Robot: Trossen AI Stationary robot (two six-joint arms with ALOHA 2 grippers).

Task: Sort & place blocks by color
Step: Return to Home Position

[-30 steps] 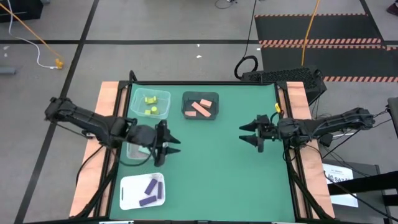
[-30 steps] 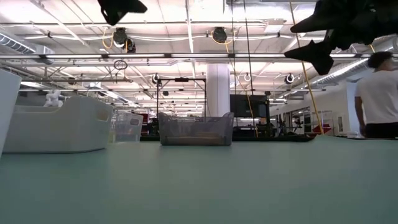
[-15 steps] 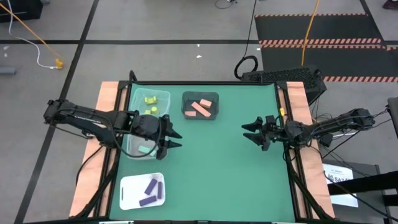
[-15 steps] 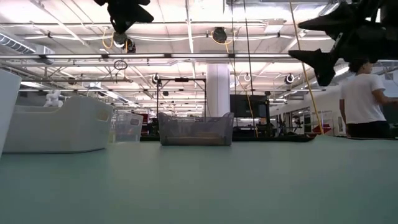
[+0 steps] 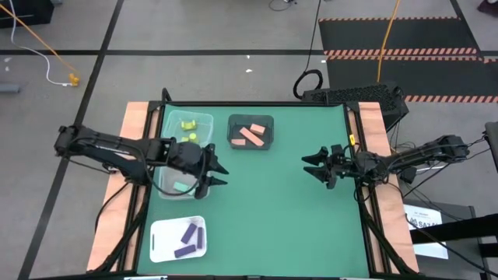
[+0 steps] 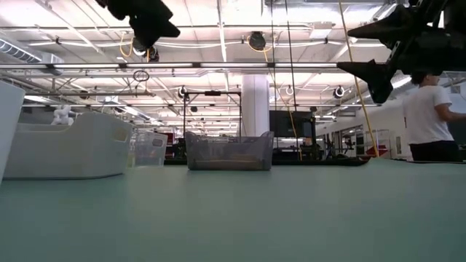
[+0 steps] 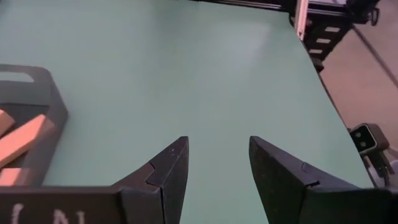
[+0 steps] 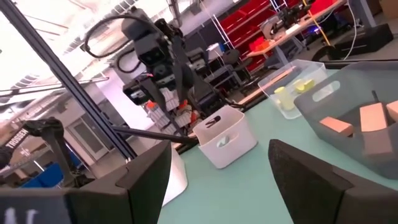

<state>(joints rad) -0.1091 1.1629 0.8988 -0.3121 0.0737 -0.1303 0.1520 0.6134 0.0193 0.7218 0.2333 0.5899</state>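
In the high view, salmon-orange blocks (image 5: 250, 135) lie in a dark bin (image 5: 250, 120). Yellow-green blocks (image 5: 187, 126) lie in a clear bin (image 5: 206, 132). A mint-teal block (image 5: 182, 187) lies in a second clear bin (image 5: 163, 185), and purple blocks (image 5: 188, 237) rest on a white tray (image 5: 159, 241). My left gripper (image 5: 216, 173) hangs open in the air just right of the mint bin; between its fingers the left wrist view (image 7: 217, 146) shows bare mat. My right gripper (image 5: 309, 165) is open above the table's right part and empty (image 8: 221, 158).
All the containers sit along the table's left and far-middle part. The green mat (image 5: 280, 218) spreads between the two grippers and toward the near edge. In the low view a person (image 6: 429, 109) stands in the room beyond the table's right side.
My left gripper has moved toward the table's far edge, uncovering the mint bin it hung over, and stayed open. My right gripper has turned somewhat nearly in place, still open. No block has moved.
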